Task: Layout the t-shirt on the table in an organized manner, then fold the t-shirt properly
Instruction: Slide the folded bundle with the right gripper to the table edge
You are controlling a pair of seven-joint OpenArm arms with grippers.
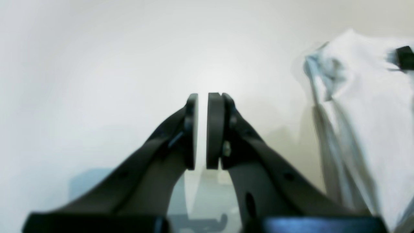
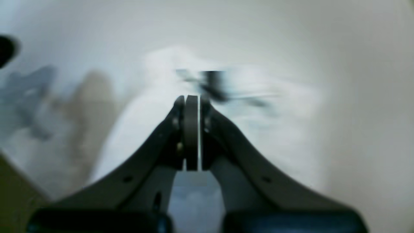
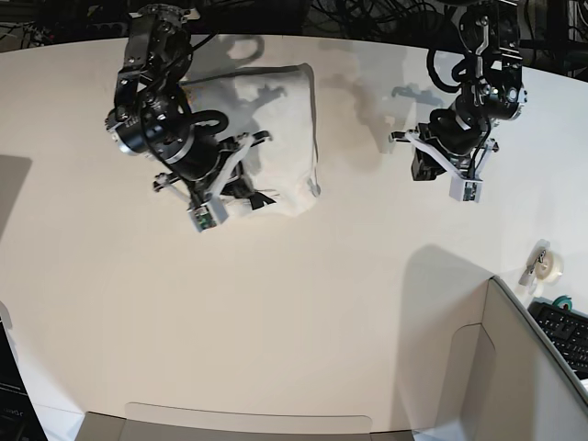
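Your t-shirt point(image 3: 276, 119) lay folded into a compact white bundle on the far side of the table point(image 3: 303, 303), toward the left of the base view, with its plain side up and only a little bluish print showing at one edge in the left wrist view point(image 1: 326, 69). Your right gripper point(image 2: 191, 100) hung right above that bundle, at its near edge in the base view point(image 3: 241, 188), and its pads were pressed flat together with nothing between them; the cloth in front of it was blurred, so whether the tips touched the fabric could not be told. Your left gripper point(image 1: 202, 97) sat well apart from the shirt, over bare tabletop on the right of the base view point(image 3: 439, 165). Its fingers point(image 1: 215, 129) stood nearly together, with a thin strip of white table showing through the gap, and they pinched nothing. From that wrist camera the shirt appeared off to the right, a dark tag point(image 1: 404, 57) visible on its upper part. A grey cardboard box wall point(image 3: 514, 367) rose at the near right corner, and a roll of tape point(image 3: 549, 266) and a keyboard point(image 3: 565, 331) lay just beyond it.
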